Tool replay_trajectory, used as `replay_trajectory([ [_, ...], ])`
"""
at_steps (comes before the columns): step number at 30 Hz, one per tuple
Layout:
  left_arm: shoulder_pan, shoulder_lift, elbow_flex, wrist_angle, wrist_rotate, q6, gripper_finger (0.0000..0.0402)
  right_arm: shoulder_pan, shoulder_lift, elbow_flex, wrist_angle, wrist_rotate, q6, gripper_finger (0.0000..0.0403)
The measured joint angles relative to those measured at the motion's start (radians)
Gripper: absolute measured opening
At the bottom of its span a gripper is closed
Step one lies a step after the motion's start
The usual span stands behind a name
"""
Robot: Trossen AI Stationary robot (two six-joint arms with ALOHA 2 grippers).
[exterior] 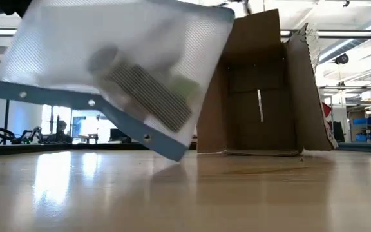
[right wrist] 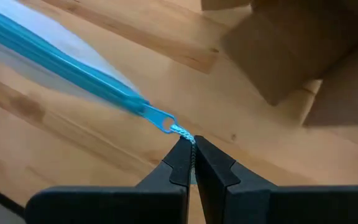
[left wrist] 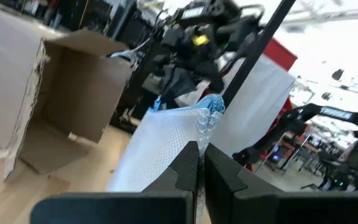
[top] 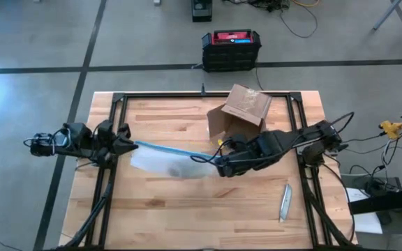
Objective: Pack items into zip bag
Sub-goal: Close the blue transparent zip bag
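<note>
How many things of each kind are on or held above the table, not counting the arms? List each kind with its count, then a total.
Zip bag: 1
Cardboard box: 1
Grey stick-like tool: 1
Total: 3

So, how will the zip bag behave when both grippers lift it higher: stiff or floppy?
Probably floppy: the zip bag sags below its blue strip between the left gripper and right gripper. Likely light. The dark item inside may slide.
</note>
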Motion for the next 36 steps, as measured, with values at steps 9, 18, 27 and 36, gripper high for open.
replay_trajectory([
  [9, 0.0, -0.045, 0.002, -0.007, -0.063, 0.056, 0.0, 0.007, -0.038, -0.095, 0.024, -0.029, -0.089, 0.0],
  [18, -0.001, 0.047, 0.002, 0.035, -0.07, 0.058, 0.0, -0.031, -0.032, -0.113, 0.041, 0.035, -0.567, 0.0013],
  [27, 0.0, 0.168, 0.003, 0.254, -0.125, 0.077, 0.0, -0.051, -0.037, 0.055, 0.043, 0.256, -0.992, 0.0066],
  [36, 0.001, 0.333, 0.0, 0.549, -0.299, 0.126, 0.0, -0.098, -0.082, 0.147, 0.039, 0.426, -1.276, 0.012],
])
